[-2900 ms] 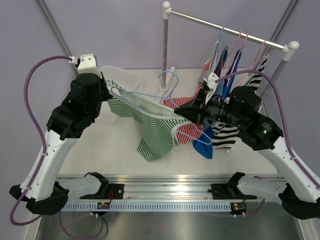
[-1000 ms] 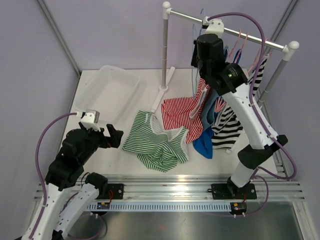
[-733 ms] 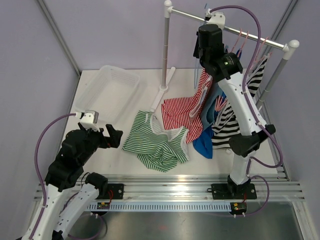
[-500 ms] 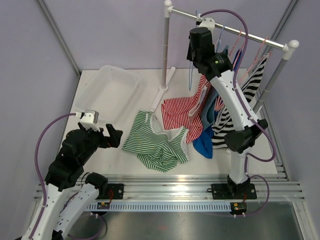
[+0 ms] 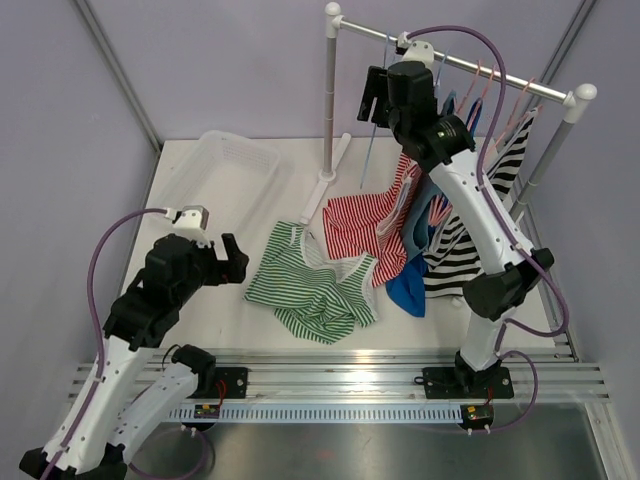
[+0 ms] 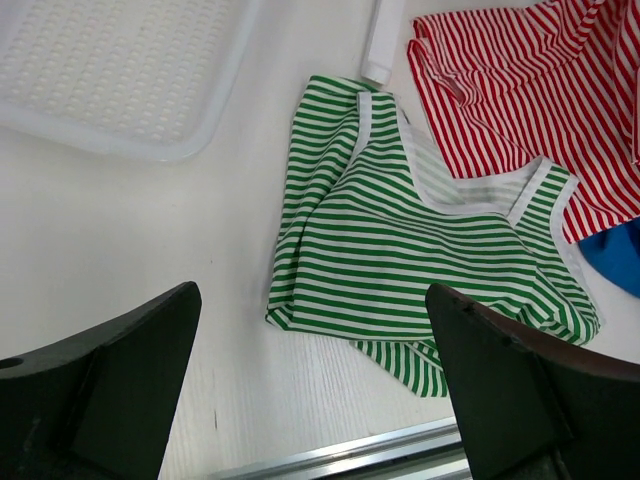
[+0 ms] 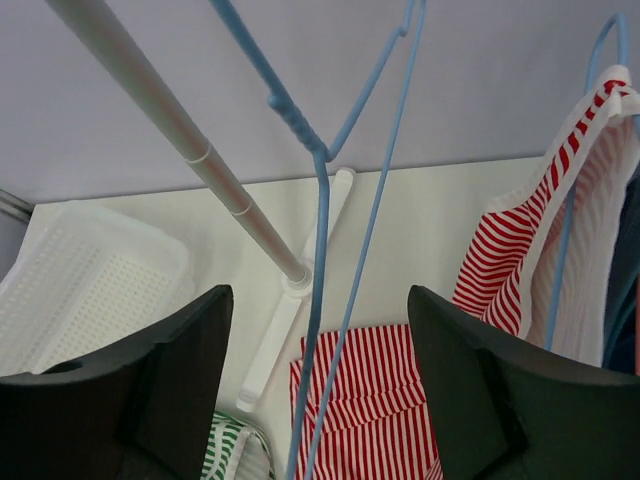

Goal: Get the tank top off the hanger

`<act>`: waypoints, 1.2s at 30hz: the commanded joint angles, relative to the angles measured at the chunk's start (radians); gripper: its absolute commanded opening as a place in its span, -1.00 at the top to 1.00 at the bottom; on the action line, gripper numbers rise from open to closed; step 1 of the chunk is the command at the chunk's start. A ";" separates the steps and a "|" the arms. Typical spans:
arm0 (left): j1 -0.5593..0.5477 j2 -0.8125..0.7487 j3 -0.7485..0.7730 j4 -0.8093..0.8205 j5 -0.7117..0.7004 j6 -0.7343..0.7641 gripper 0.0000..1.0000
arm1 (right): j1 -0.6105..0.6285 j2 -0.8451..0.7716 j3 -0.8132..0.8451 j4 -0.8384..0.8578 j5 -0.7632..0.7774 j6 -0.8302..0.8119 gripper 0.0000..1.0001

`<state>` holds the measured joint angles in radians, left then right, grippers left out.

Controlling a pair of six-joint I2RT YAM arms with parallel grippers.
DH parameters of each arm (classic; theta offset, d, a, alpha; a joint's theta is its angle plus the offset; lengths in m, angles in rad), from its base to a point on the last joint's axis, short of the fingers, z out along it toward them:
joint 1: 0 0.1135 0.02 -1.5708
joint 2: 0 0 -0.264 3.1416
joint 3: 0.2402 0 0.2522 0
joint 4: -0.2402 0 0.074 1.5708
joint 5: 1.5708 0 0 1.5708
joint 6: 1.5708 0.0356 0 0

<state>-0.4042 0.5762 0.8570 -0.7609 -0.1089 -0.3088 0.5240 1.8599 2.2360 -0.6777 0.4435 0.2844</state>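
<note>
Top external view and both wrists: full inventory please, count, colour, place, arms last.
Green-and-white striped tank top: one, flat on the table, front centre.
Red-and-white striped garment: one, behind it, running up toward the clothes rack.
Blue garment: one, right of the green top.
Black-and-white striped garment: one, hanging at the rack's right.
Light-blue wire hanger: one, bare, at the rail, left part.
Pink hangers: several, further right.
Translucent white plastic basket: one, back left.
Left gripper: open, hovering left of the green top.
Right gripper: open, astride the blue hanger.
</note>
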 commanded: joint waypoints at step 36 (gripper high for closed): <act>-0.361 0.953 -0.049 0.420 -0.061 -0.286 0.44 | 0.034 -0.961 -0.933 0.242 -0.664 0.050 -0.99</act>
<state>-0.7601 1.5299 0.8124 -0.4023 -0.1322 -0.5800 0.5518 0.9295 1.3178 -0.4755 -0.1791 0.3294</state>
